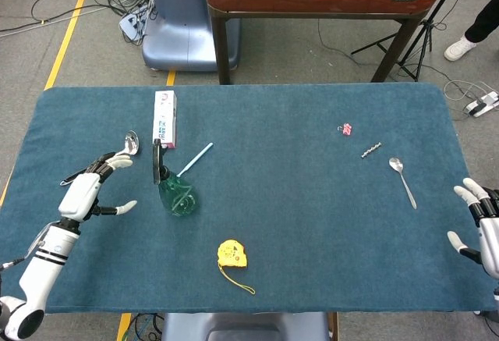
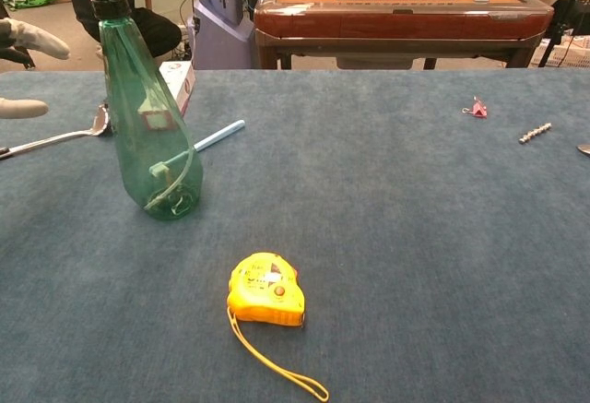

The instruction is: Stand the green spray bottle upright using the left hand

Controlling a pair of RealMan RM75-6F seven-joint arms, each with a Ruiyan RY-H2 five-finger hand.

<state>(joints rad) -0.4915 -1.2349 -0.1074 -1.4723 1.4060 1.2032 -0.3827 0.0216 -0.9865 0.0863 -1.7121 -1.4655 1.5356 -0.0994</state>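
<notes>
Blue-clothed table (image 1: 312, 224), green spray bottle (image 2: 147, 126) upright, left hand (image 1: 86, 193) fingers wide, empty, well apart.

Two robot hands are seen: the left hand (image 1: 93, 187) and the right hand (image 1: 482, 228), both with fingers spread and holding nothing. One green spray bottle (image 1: 172, 187) is counted, standing upright just right of the left hand. Two metal spoons are counted: a long-handled spoon (image 1: 100, 161) just beyond the left hand, and a smaller spoon (image 1: 402, 180) near the right hand. One white carton (image 1: 164, 118), one pale blue pen (image 1: 196, 158), one yellow tape measure (image 1: 232, 253), one pink clip (image 1: 345, 129) and one screw (image 1: 371, 150) are also counted on the single blue worktop (image 1: 312, 224).
</notes>
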